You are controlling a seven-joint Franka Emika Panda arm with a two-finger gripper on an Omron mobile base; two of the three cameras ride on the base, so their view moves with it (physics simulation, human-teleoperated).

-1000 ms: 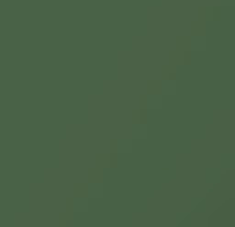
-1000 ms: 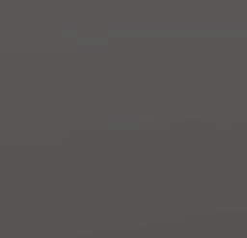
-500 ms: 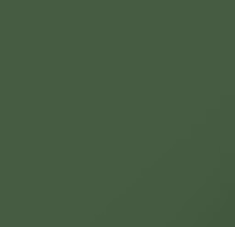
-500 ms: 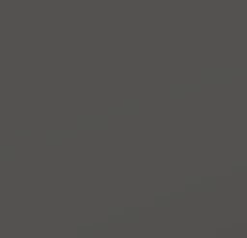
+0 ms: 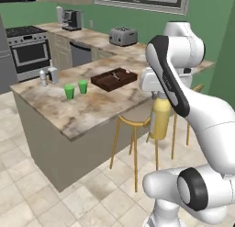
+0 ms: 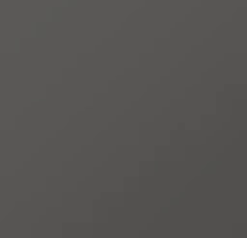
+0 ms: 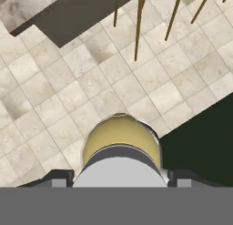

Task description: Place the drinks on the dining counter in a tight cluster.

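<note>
A tall yellow bottle (image 5: pixel 160 120) with a pale cap, one of the drinks, hangs upright in the air from my gripper (image 5: pixel 160 99), which is shut on its top. It hangs over the tiled floor beside the stools, to the right of the dining counter (image 5: pixel 78 112) and a little below its top. The hand view looks straight down on the bottle (image 7: pixel 120 137), with my gripper (image 7: pixel 120 178) closed around its pale cap. A corner of the dining counter (image 7: pixel 16 5) sits at the upper left there. The right base view is a flat grey field.
Two green cups (image 5: pixel 75 89) and a dark wooden tray (image 5: pixel 114 79) stand on the counter. Two small grey containers (image 5: pixel 48 76) are at its far left corner. Yellow-legged stools (image 5: pixel 133 125) line the near side. A stove (image 5: pixel 27 49) and a toaster (image 5: pixel 123 36) sit behind.
The left base view was a flat green field in both earlier frames and now shows the kitchen. The right base view stays flat grey.
</note>
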